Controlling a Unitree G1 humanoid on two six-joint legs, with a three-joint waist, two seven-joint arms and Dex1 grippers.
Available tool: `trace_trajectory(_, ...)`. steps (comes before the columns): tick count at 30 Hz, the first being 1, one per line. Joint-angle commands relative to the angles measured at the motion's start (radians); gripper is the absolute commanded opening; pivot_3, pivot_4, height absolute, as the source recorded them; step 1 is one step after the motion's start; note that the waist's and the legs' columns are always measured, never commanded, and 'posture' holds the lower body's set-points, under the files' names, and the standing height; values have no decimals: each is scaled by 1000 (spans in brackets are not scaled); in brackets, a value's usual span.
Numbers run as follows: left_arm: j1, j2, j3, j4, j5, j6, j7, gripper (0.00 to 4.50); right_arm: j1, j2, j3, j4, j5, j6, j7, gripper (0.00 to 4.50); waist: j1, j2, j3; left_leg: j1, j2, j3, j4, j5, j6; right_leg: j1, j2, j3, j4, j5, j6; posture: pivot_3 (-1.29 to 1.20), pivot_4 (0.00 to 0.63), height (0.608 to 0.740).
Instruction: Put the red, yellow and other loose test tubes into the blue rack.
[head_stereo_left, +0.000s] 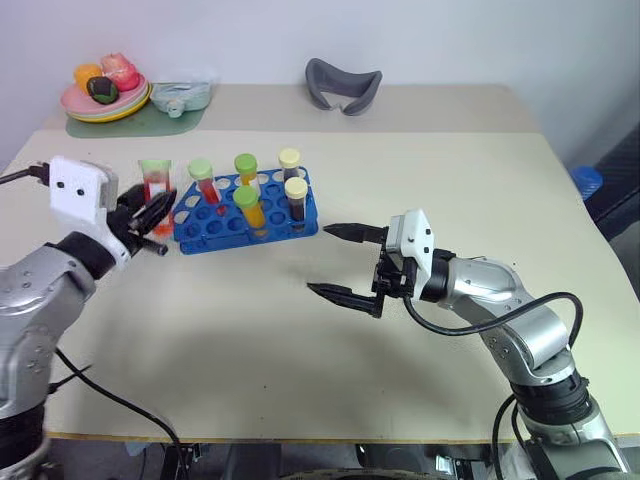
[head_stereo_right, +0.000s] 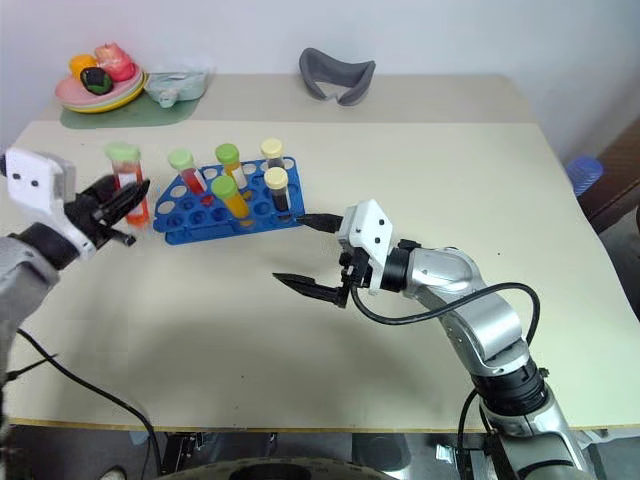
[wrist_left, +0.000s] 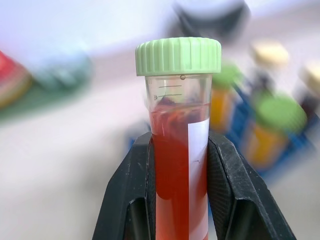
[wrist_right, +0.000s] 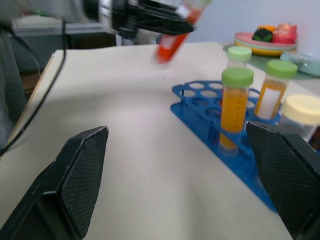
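Red liquid fills the tube (head_stereo_left: 156, 190) clamped in the left gripper (head_stereo_left: 150, 217), near the desk's left edge; the fingers (wrist_left: 132, 200) are shut on its lower body, green cap up, tube clear of the desk (head_stereo_left: 300, 330) and just left of the blue rack (head_stereo_left: 215, 222). Held tilted and low on the barrel, it does not yet look ready to go straight down into a hole. The blue rack stands left of the desk's centre, toward the far edge, and carries five capped tubes: one red (head_stereo_left: 204, 181), two yellow-orange (head_stereo_left: 249, 207), two dark with cream caps (head_stereo_left: 296, 200). Several holes at its near-left end are free, the closest to the held tube. No other loose tube lies on the desk, so this one is judged the last to place. The right gripper (head_stereo_left: 346, 262) hovers just right of the rack, jaws spread wide, holding nothing; it seems parked clear of the insertion path.
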Motion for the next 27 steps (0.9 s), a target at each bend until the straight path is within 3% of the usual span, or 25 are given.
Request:
trace_trajectory(1,-18,-112,-102,65,246,-299,92,737,-21,16,5,-7,-2,-20,5,4500,0,-1,0,0,0,0,0,0,0,0,0,0,0,0,0,0,150,740)
trace_trajectory(3,-10,-178,-150,135,348,-432,123,737,-24,22,6,-4,-5,-22,2,4500,-5,-1,0,0,0,0,0,0,0,-1,0,0,0,0,0,0,150,740)
trace_trajectory(9,-8,-331,-203,286,379,-637,88,737,-15,24,-2,-19,-11,-16,-13,4500,-9,-1,0,0,0,0,0,0,0,-1,0,0,2,0,0,0,150,740)
trace_trajectory(18,-39,-363,-201,455,423,-772,74,737,8,16,-10,-50,-5,-1,-44,4500,-8,-1,0,0,0,0,0,0,0,-1,0,0,2,0,0,0,150,740)
trace_trajectory(27,-23,-386,-209,455,416,-774,60,737,7,11,-11,-52,-2,1,-48,4500,-9,-1,0,0,0,-1,0,0,0,0,1,0,2,0,0,0,150,740)
